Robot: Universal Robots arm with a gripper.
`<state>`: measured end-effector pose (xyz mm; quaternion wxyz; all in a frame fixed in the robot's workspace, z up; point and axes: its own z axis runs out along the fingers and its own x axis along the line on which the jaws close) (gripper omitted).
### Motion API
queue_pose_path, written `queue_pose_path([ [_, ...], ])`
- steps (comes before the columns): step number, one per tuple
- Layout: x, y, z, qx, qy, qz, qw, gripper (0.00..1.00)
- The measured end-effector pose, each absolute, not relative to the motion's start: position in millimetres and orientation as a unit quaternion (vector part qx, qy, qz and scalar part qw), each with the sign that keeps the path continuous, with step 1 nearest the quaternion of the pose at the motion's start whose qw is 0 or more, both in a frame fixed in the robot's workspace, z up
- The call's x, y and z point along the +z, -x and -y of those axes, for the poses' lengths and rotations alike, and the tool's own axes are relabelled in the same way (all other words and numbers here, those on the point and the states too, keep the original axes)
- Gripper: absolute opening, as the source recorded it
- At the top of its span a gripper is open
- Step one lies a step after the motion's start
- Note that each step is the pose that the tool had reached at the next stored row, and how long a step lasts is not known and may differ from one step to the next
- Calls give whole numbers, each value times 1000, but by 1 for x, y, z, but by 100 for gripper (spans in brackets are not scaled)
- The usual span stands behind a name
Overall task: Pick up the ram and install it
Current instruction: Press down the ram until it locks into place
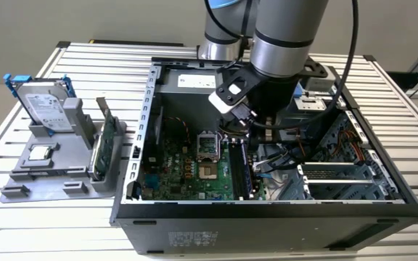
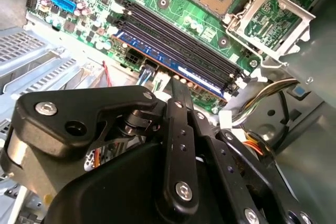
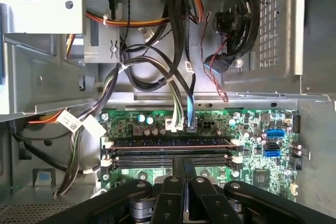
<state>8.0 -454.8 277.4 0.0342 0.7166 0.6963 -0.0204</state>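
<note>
The ram (image 2: 173, 65) is a long slim stick with a blue-lit edge. It stands in the memory slot nearest the case's cable side, beside several empty black slots (image 2: 173, 40). In the first wrist view the ram (image 3: 168, 142) runs as a dark strip across the green motherboard (image 3: 262, 182). My gripper (image 2: 180, 83) is shut, its black fingertips pressed together right at the middle of the ram's upper edge; I cannot tell whether they touch it. In the exterior view the gripper (image 1: 251, 136) reaches down into the open computer case (image 1: 151, 109).
Cable bundles (image 3: 178, 77) and a metal drive cage (image 3: 42, 3) hang close behind the slots. The processor socket (image 2: 247, 3) lies open beside them. Outside the case a grey holder (image 1: 20, 187) carries a hard drive (image 1: 45, 106), a chip (image 1: 41, 153) and a broad green card (image 1: 102, 149).
</note>
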Motion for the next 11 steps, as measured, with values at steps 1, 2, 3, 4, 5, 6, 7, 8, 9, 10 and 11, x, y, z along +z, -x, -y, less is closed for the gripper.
queue_pose_path([
  [1,278,-8,455,-21,-717,-696,34,0],
  [2,279,-8,455,-21,-717,-696,34,0],
  [3,279,-8,455,-21,-717,-696,34,0],
  [4,279,-8,455,-21,-717,-696,34,0],
  [5,280,-8,455,-21,-717,-696,34,0],
  [6,280,-8,455,-21,-717,-696,34,0],
  [7,280,-8,455,-21,-717,-696,33,0],
  [8,280,-8,455,-21,-717,-696,33,0],
  [9,280,-8,455,-21,-717,-696,33,0],
  [10,280,-8,455,-22,-717,-696,33,0],
  [11,280,-8,455,-22,-717,-696,33,0],
])
